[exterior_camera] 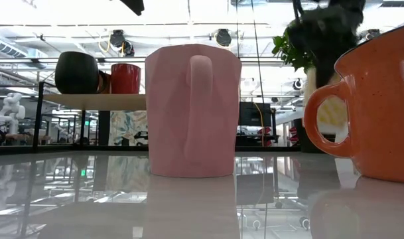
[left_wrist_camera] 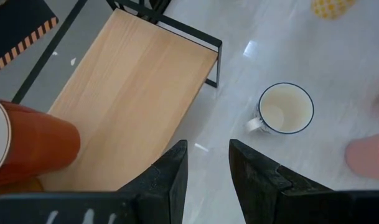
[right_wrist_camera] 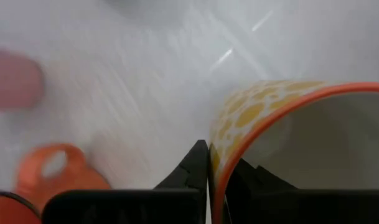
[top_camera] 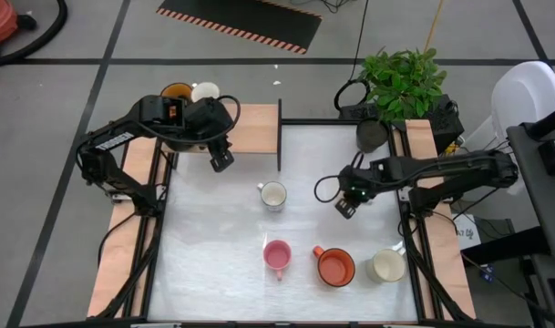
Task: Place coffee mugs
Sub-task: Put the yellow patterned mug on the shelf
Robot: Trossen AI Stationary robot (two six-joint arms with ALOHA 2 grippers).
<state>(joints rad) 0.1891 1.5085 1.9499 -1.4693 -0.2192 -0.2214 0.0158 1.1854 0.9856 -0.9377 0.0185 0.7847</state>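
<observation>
My right gripper [top_camera: 347, 205] [right_wrist_camera: 217, 158] is shut on a yellow-spotted mug with an orange rim [right_wrist_camera: 289, 124], right of the table's middle; in the high view the gripper hides most of it. My left gripper [top_camera: 222, 161] [left_wrist_camera: 208, 146] is open and holds nothing, hovering by the edge of the left wooden shelf [left_wrist_camera: 133, 81]. On the table stand a white blue-rimmed mug [top_camera: 272, 194] [left_wrist_camera: 285, 109], a pink mug [top_camera: 277, 255] [exterior_camera: 192, 109], an orange mug [top_camera: 334, 266] [exterior_camera: 381, 106] and a cream mug [top_camera: 386, 266]. A red mug [left_wrist_camera: 27, 146] [exterior_camera: 125, 78] stands on the left shelf. My right gripper holds the spotted mug by its rim and wall [right_wrist_camera: 229, 134]. One finger [right_wrist_camera: 192, 165] is outside the wall and the other [right_wrist_camera: 254, 177] is inside the hollow. The mug's base is off the table.
An amber mug [top_camera: 175, 91] and the red mug [top_camera: 205, 91] sit at the far end of the left shelf, beside a dark round pot [exterior_camera: 77, 72]. A black frame bar [top_camera: 280, 137] stands at the shelf's edge. A potted plant [top_camera: 403, 80] is at the far right.
</observation>
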